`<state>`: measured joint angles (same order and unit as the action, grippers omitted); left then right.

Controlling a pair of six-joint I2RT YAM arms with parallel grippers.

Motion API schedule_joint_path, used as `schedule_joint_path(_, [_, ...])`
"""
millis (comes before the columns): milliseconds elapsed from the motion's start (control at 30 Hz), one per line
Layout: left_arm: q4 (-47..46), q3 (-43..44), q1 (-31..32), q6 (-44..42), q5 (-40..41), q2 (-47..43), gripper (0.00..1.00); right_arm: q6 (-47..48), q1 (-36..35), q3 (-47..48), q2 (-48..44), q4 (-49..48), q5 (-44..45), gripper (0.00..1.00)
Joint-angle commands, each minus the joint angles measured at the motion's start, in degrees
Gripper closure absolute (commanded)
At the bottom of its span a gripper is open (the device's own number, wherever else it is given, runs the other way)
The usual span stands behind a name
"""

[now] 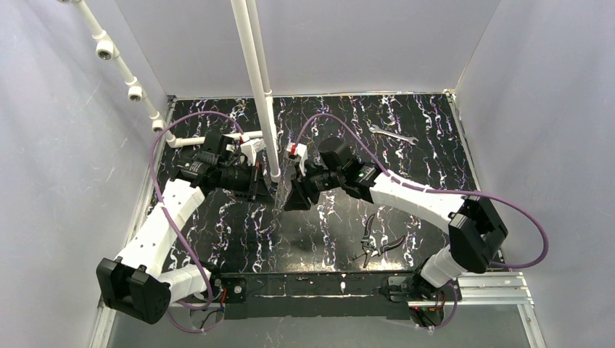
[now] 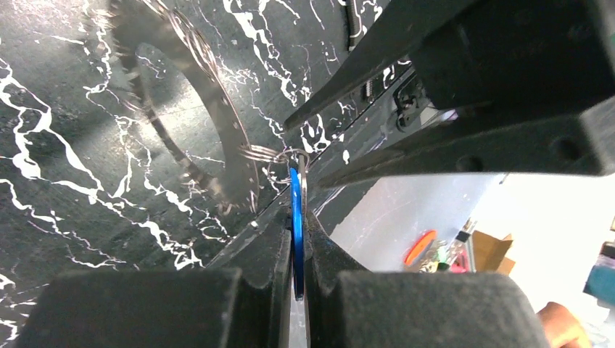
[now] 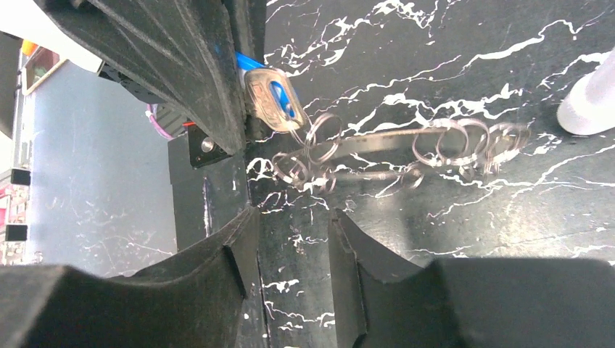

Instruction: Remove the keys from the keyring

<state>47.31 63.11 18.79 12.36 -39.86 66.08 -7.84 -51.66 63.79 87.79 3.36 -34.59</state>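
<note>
My left gripper is shut on the key, seen edge-on as a thin blue blade between the fingers. A small split ring links the key to the keyring, a large flat silvery ring hanging above the black marbled table. In the right wrist view the key shows its blue head against the left fingers, and the keyring is edge-on with several small wire rings on it. My right gripper is open and empty, just below the key and rings. In the top view the grippers meet tip to tip.
A white upright pole stands right behind the two grippers; its base shows in the right wrist view. A slim silver wrench lies at the back right. Dark-handled pliers lie at the front right. White pipework runs along the left wall.
</note>
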Motion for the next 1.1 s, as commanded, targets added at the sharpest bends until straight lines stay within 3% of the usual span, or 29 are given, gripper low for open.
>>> schedule_joint_path(0, [2.93, 3.02, 0.08, -9.28, -1.69, -0.16, 1.0, 2.99, 2.4, 2.35, -3.0, 1.49, -4.34, 0.5])
schedule_joint_path(300, [6.85, 5.06, 0.4, -24.2, -3.73, -1.07, 1.0, 7.64, 7.4, 4.16, -3.76, 5.29, -9.86, 0.4])
schedule_joint_path(733, [9.35, 5.51, 6.05, -47.26, -0.45, -5.46, 1.0, 15.53, 8.12, 5.41, -4.38, 10.66, -12.9, 0.39])
schedule_joint_path(900, [9.15, 5.34, 6.96, -49.67, 0.1, -5.52, 1.0, 15.32, 8.1, 4.33, -4.04, 9.31, -14.94, 0.39])
schedule_joint_path(1067, [8.46, 6.19, 6.97, -42.77, -1.12, -3.26, 1.0, 13.25, 8.07, 2.69, -3.6, 6.52, -15.94, 0.4])
